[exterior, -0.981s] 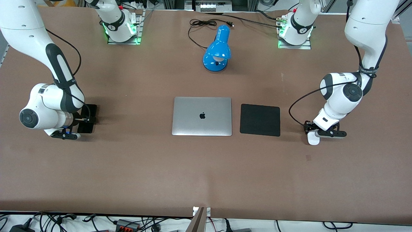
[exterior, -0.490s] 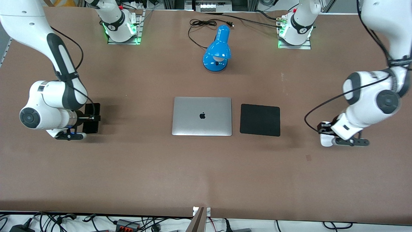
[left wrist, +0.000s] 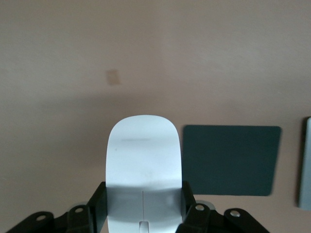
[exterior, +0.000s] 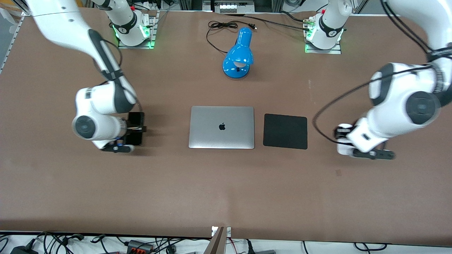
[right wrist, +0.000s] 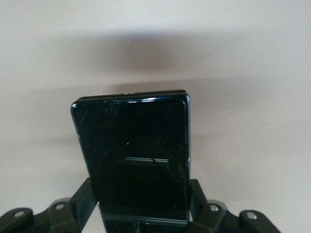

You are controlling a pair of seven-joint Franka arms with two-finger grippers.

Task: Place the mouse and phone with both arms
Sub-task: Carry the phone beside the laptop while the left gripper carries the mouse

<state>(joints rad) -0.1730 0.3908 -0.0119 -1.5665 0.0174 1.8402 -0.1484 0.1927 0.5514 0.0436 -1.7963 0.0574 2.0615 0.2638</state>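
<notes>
1. The left end effector (exterior: 348, 143) pinches the mouse (exterior: 342, 147) by its sides, up in the air over bare desk (exterior: 226, 190) at the left arm's end, near the black mat (exterior: 285, 131).
2. The right end effector (exterior: 136, 128) pinches the phone (exterior: 135, 138) by its long edges, over the desk toward the right arm's end, well apart from the laptop (exterior: 221, 127).
3. To do this well, I think each arm should move slowly, keep its thing flat, lower it until it touches the desk, and only then let go.
4. The blue lamp (exterior: 238, 56) stands farthest from the camera, so nothing should bump it.
</notes>
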